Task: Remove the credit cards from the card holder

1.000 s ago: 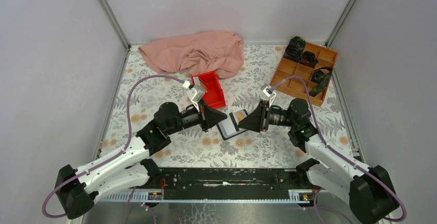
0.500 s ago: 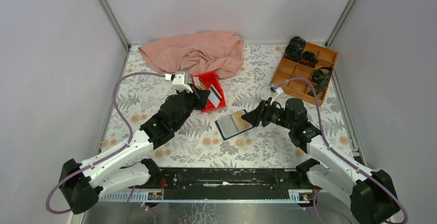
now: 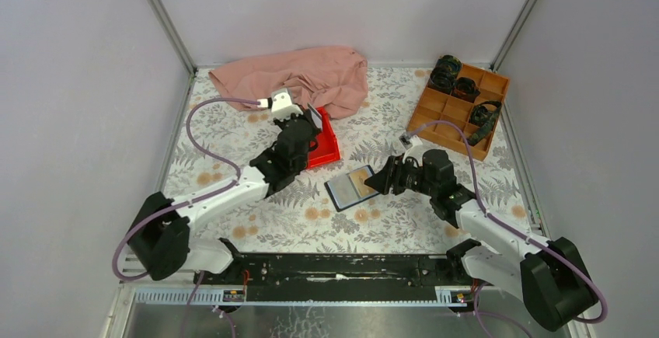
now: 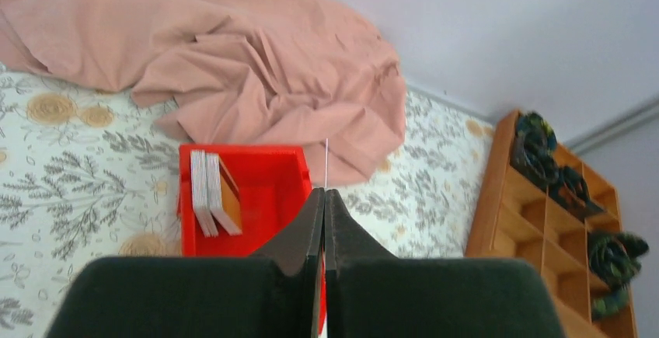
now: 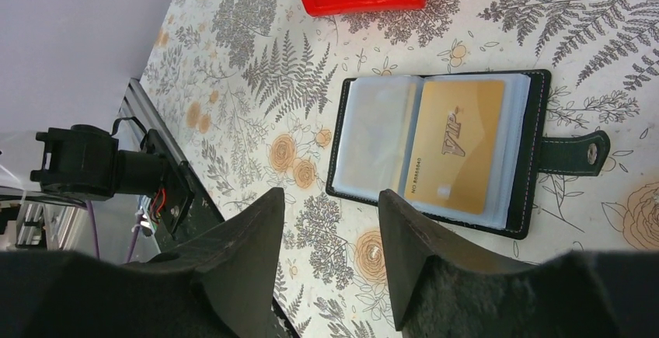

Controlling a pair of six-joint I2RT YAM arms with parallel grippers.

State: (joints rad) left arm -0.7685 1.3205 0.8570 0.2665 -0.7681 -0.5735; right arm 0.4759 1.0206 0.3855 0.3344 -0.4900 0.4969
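The card holder (image 3: 353, 186) lies open on the table, black outside and blue inside. A gold card (image 5: 455, 145) sits in its right pocket (image 5: 466, 151); the left pocket (image 5: 378, 137) looks empty. My right gripper (image 3: 378, 180) is open and empty, just right of the holder; in the right wrist view it (image 5: 330, 198) hovers near the holder's left edge. My left gripper (image 3: 311, 123) is shut on a thin card (image 4: 326, 163), seen edge-on, above the red tray (image 4: 241, 149). Several cards (image 4: 211, 192) stand on edge in the tray's left side.
A pink cloth (image 3: 299, 78) lies bunched behind the red tray (image 3: 328, 150), touching its far side. A wooden compartment box (image 3: 460, 109) with dark coiled items stands at the back right. The metal frame rail runs along the near edge.
My left gripper has drawn a card away from the holder and carried it back-left over the red tray. My right gripper has opened wider and come down beside the holder.
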